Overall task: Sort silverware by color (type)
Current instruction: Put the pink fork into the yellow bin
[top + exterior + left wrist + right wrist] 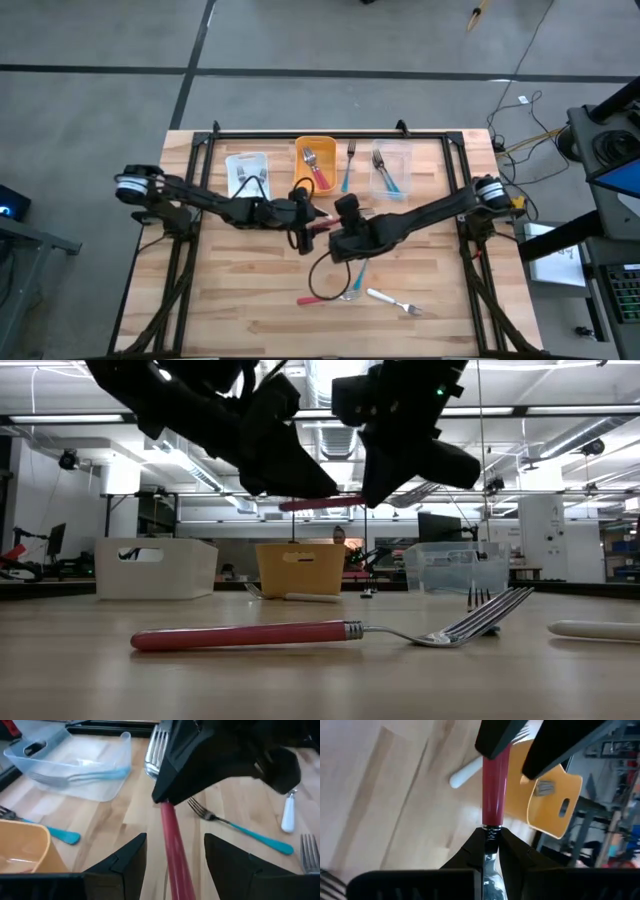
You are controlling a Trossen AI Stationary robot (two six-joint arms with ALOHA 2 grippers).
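Observation:
A red-handled fork is held in the air over the table's middle, between my two grippers. My right gripper is shut on it. The red handle runs from there between the open fingers of my left gripper, which stand on either side of it with gaps showing. In the low view the handle hangs about level, well above the table. My left gripper comes from the table's left and my right gripper from its right. My right gripper pinches the fork's metal neck between its two fingers, right where the red handle ends. The fingers lie along the fork, coming from the table's right. The fork is lifted clear and about level, its handle pointing toward my left gripper.
At the far edge stand a white bin, an orange bin and a clear bin, each with forks inside. A teal fork lies between the orange and clear bins. Nearer lie a red fork, a teal fork and a white fork.

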